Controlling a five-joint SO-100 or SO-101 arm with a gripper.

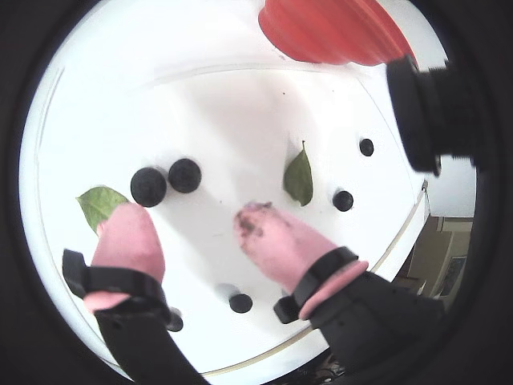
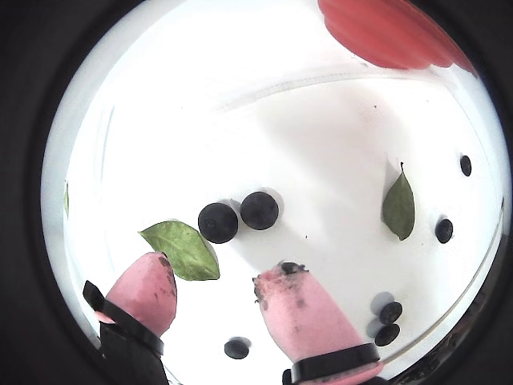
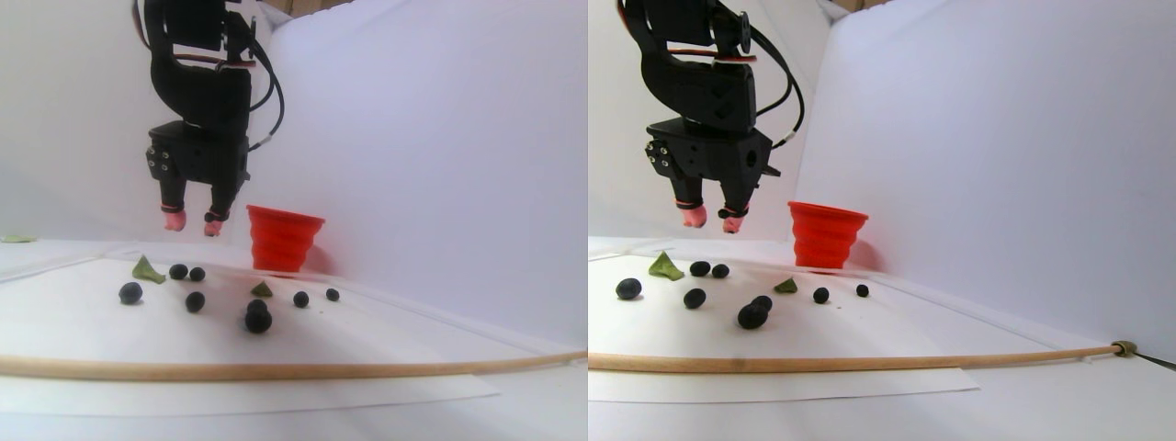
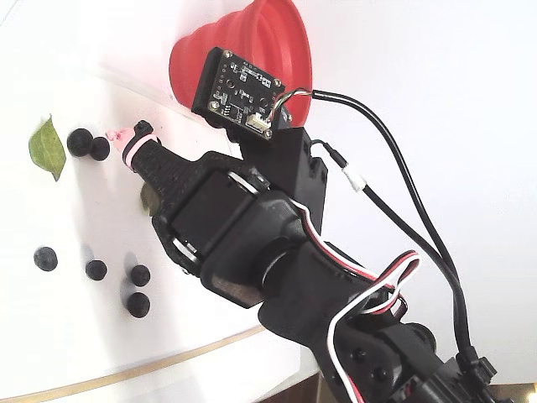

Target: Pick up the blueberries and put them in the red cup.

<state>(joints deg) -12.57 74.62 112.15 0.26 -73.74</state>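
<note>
Stereo pair view, white table (image 3: 386, 367), white backdrop (image 3: 441, 138), wooden rod (image 3: 276, 370)

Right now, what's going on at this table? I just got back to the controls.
The black arm's claw, with its pink-tipped fingers open and empty, hangs above the white table, over a pair of small round dark blueberries that sit side by side. More berries lie scattered on the table, along with two green leaves. The large ribbed red cup stands upright behind them by the white back wall. The views do not show inside the cup, so I cannot tell whether it holds any berries.
</note>
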